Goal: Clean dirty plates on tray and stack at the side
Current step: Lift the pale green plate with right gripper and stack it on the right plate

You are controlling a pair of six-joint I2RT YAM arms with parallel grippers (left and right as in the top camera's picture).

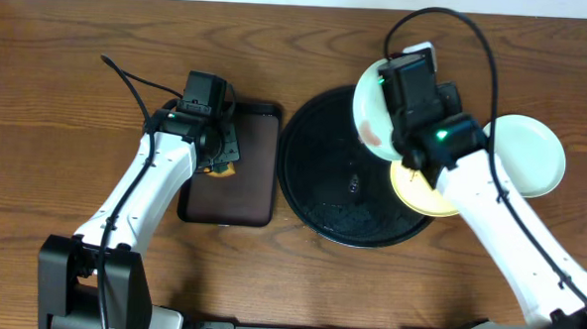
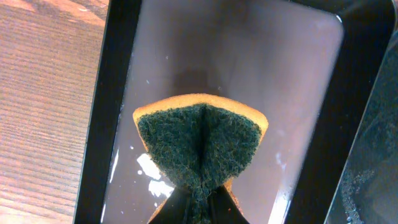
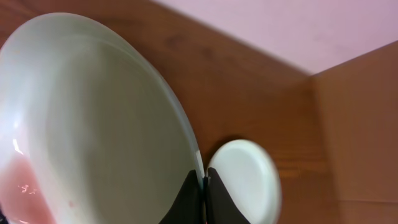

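1. Overhead view. A wide, round, glossy black tray [image 1: 322, 191] with a raised rim sits at centre on the brown wood-grain table [image 1: 59, 75]. Over its upper right rim the right gripper [image 1: 404, 88] holds a small round pale mint-blue plate [image 1: 373, 113] with a reddish smear. The gripper's dark body hides the plate's right part and the fingertips. A small round pale yellow plate [image 1: 416, 190] lies at the tray's right edge, half hidden under the white arm. A second mint-blue plate [image 1: 530, 155] rests on the table to the right of the tray. To the left of the tray, the left gripper [image 1: 218, 153] hangs over a rectangular dark-brown tray [image 1: 242, 197], and a bit of orange sponge [image 1: 221, 167] shows below it.

2. Left wrist view. The fingers [image 2: 177, 208], cut off at the bottom edge, are pinched together on the sponge [image 2: 199, 143]. Its coarse dark green scouring face folds into a central crease, and orange foam rims it on top. The rectangular dark-brown tray [image 2: 249, 74] has a glossy floor with pale droplets on it. The black tray [image 2: 373, 180] shows in the lower right corner.

3. Right wrist view. Dark fingers [image 3: 186, 202] clamp the thin rim of the mint-blue plate [image 3: 93, 124], which is steeply tilted and fills the left of the frame. Its smear is a blur in the lower left corner. Just right of the fingers lies a pale round disc [image 3: 245, 180]; I cannot tell what it is.
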